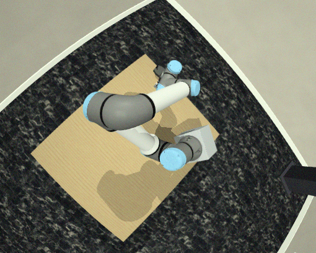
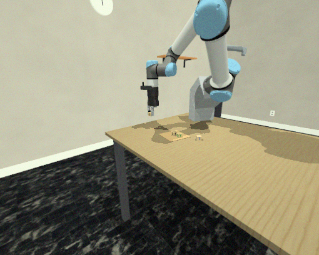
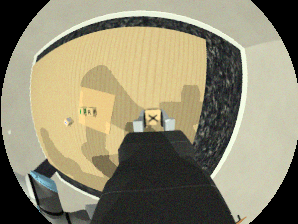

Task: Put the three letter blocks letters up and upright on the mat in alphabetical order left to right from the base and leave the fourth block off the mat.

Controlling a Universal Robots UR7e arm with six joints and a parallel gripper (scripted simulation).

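My gripper (image 2: 151, 111) (image 3: 152, 114) is shut on a tan block with a dark X on top (image 2: 149, 114) (image 3: 153, 117) and holds it high above the table. The X is seen upright in the wrist view. The thin tan mat (image 2: 169, 137) (image 3: 103, 107) lies flat, to the left of the gripper in the wrist view. Close together on it, near its far-left edge there, stand a block with green marks (image 2: 179, 135) (image 3: 83, 111) and a block with dark marks (image 2: 174, 133) (image 3: 90, 112); the latter's letter looks like R. A block with blue marks (image 2: 199, 137) (image 3: 68, 121) lies off the mat.
The wooden table (image 1: 67, 161) (image 2: 208, 175) (image 3: 145, 55) carries mat and blocks. Its edge lies to the right of the gripper in the wrist view. The arm hides the mat and blocks in the top view. The grey base (image 1: 210, 141) (image 2: 202, 109) stands on the table.
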